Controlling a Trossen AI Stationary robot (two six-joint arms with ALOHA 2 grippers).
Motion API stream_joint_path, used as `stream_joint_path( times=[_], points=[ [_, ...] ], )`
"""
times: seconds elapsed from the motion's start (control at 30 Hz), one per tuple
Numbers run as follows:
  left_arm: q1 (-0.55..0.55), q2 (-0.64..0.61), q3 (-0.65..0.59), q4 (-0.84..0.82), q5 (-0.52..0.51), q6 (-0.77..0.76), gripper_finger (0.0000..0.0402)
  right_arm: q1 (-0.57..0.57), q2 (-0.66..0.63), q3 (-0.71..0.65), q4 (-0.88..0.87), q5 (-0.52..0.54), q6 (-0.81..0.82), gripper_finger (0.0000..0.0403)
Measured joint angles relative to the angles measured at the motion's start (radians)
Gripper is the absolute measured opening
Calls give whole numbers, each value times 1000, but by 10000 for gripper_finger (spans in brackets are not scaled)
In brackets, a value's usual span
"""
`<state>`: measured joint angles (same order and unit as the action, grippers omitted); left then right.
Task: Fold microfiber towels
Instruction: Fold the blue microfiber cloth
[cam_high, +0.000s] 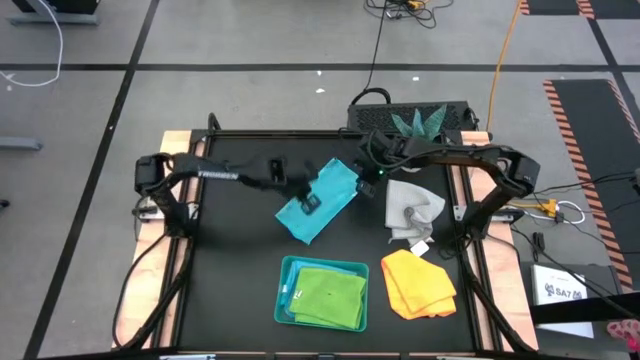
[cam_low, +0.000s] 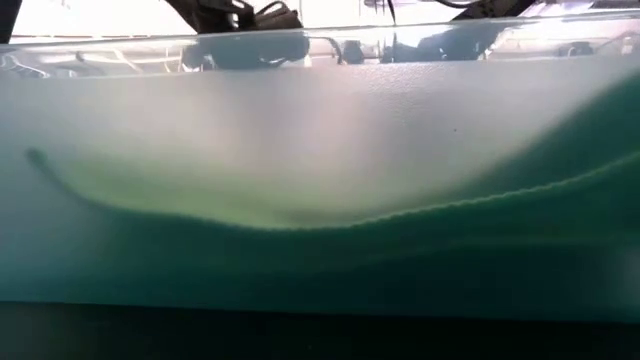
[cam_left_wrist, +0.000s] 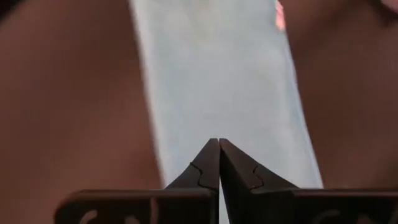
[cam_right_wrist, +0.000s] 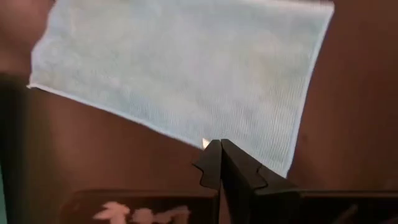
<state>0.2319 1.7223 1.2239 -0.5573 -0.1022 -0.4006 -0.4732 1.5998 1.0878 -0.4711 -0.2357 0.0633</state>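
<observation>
A turquoise towel (cam_high: 318, 199) is shown spread mid-table (cam_high: 235, 270), beneath the closed left pincer (cam_high: 308, 200) and the closed right pincer (cam_high: 358, 180). A lime green towel (cam_high: 330, 296) is seen in the teal tray (cam_high: 287, 291); grey-white (cam_high: 410, 208) and yellow-orange (cam_high: 418, 282) towels are laid alongside.

We've got a black table (cam_high: 230, 260) here. Lying on it: a turquoise towel (cam_high: 318, 200) mid-table, a grey-white towel (cam_high: 412, 208) beside it, a yellow-orange towel (cam_high: 418, 284), and a teal tray (cam_high: 285, 290) holding a lime green towel (cam_high: 330, 296).
</observation>
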Motion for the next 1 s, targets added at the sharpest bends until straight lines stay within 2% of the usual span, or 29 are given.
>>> stream_joint_path(
  times=[0.27, 0.43, 0.63, 0.87, 1.0],
  points=[
    [247, 0, 16, 37, 294, 156, 13, 63, 7, 0, -32, 127, 116, 0],
    [321, 3, 16, 37, 418, 229, 20, 103, 7, 0, -26, 165, 194, 2],
    [328, 3, 16, 51, 423, 308, 22, 135, 7, -17, 8, 228, 293, 39],
    [322, 3, 23, 148, 419, 316, 35, 138, 7, -143, 162, 235, 499, 99],
    [322, 55, 114, 88, 419, 362, 37, 133, 7, -159, 180, 235, 546, 120]
  ],
)
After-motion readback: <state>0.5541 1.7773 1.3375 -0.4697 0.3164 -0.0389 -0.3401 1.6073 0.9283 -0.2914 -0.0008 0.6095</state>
